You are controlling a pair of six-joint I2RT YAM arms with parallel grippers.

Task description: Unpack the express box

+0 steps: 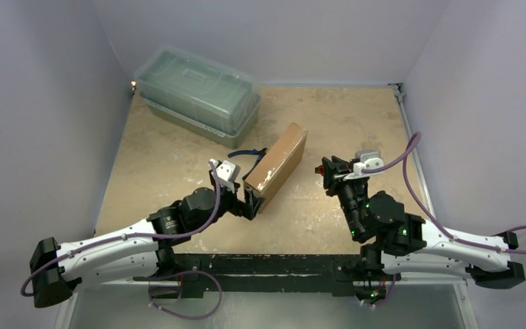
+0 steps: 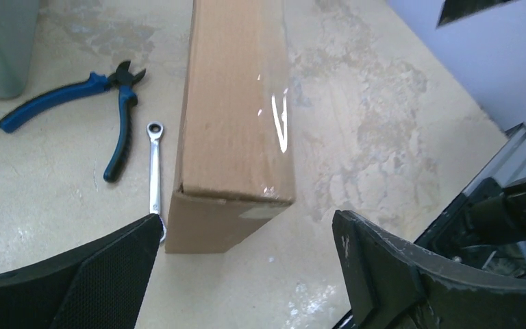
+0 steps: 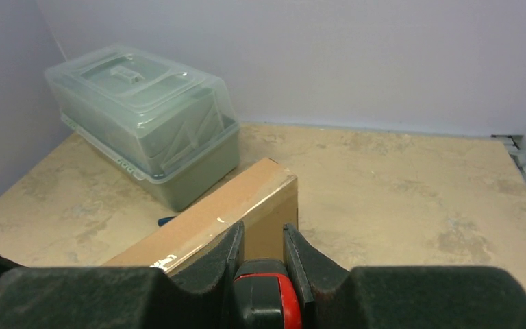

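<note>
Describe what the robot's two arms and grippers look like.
The left arm and right arm have white links, black joint housings and looping purple cables. White camera housings sit at the wrists. The left gripper and right gripper have black, wedge-shaped fingers.

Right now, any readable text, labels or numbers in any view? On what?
Nothing legible in any view.
express box: plain cardboard with clear tape, no print.
White lettering on the left arm: too small to read.
plastic container, pliers, ratchet wrench: no visible markings.
red-and-black tool in the right gripper: no visible markings.
</note>
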